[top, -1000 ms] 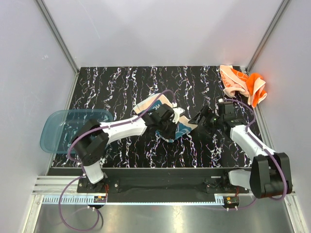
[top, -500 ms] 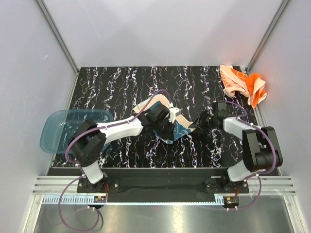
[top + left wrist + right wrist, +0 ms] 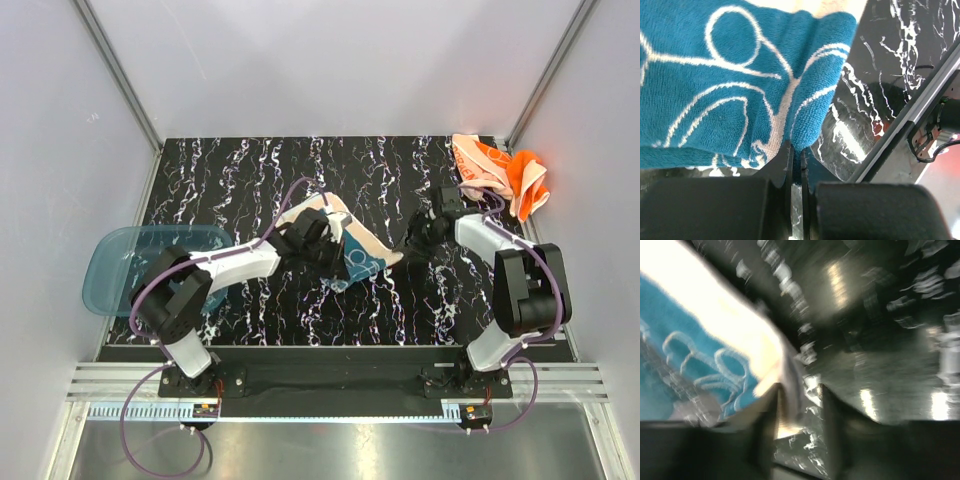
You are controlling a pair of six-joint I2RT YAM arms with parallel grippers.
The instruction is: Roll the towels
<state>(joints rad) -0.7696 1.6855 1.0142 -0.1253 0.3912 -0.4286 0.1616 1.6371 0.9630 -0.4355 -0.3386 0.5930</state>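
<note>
Teal towel (image 3: 355, 255), mid table (image 3: 230, 170), white lettering too folded to read, clenched in L fingers (image 3: 730, 210); R fingers (image 3: 762, 440) straddle its cream edge, grip unclear (blurred); orange towel (image 3: 500, 175) crumpled far-R corner, print illegible.

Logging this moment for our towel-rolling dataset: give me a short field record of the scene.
teal towel: mid-table, crumpled, cream reverse showing
left tool: shut on a fold of the teal towel
right tool: towel corner between its fingers; grip unclear, view blurred
orange towel: crumpled, far right corner, untouched
tray: translucent blue, at left edge of the table
rolled: neither towel yet
</note>
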